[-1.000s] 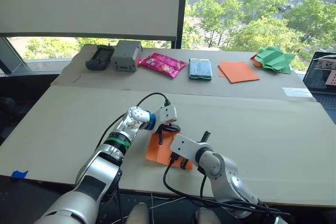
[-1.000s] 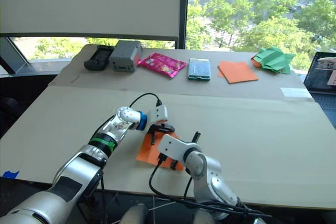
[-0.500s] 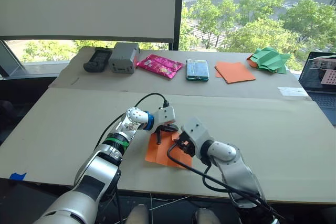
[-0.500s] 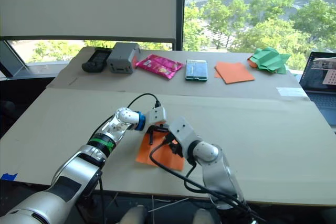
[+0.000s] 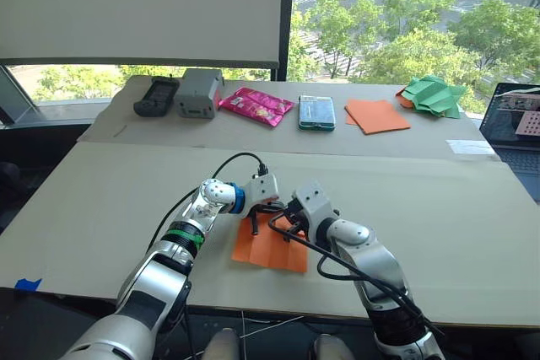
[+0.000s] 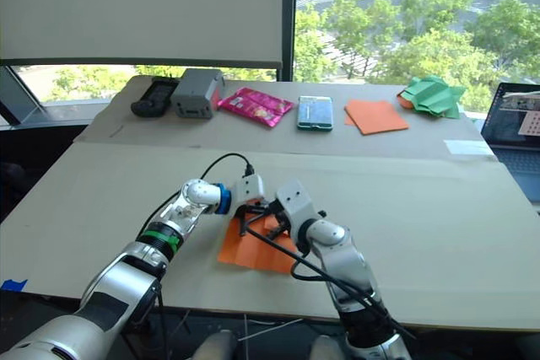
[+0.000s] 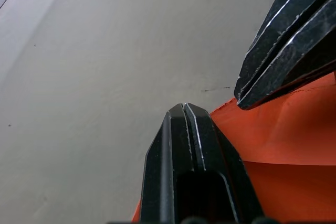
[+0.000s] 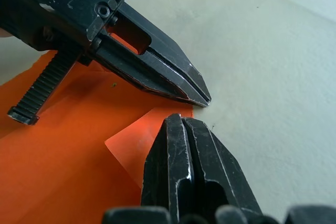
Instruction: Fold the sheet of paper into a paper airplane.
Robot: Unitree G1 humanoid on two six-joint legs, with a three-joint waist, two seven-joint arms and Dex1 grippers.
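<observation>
The orange sheet of paper (image 5: 272, 247) lies flat on the tan table (image 5: 439, 208) near its front edge, with crease lines across it. My left gripper (image 5: 256, 222) is shut, its tips resting at the sheet's far corner. Right beside it my right gripper (image 5: 283, 227) is shut too, pressing down on the same corner. In the right wrist view a small flap of the sheet (image 8: 131, 142) is folded over next to my right gripper (image 8: 182, 120), and the left gripper (image 8: 202, 98) points at it. The left wrist view shows my left gripper (image 7: 184, 108) at the sheet's edge (image 7: 294, 140).
Along the back of the table lie a black device (image 5: 152, 95), a grey box (image 5: 199, 91), a pink packet (image 5: 258, 104), a teal case (image 5: 316, 112), a stack of orange sheets (image 5: 380, 115) and crumpled green paper (image 5: 434, 94). A laptop (image 5: 511, 120) stands at the right.
My right arm turned its gripper and moved it slightly, near the sheet's far corner beside the left gripper. The left gripper stayed at that corner. The camera shifted slightly.
</observation>
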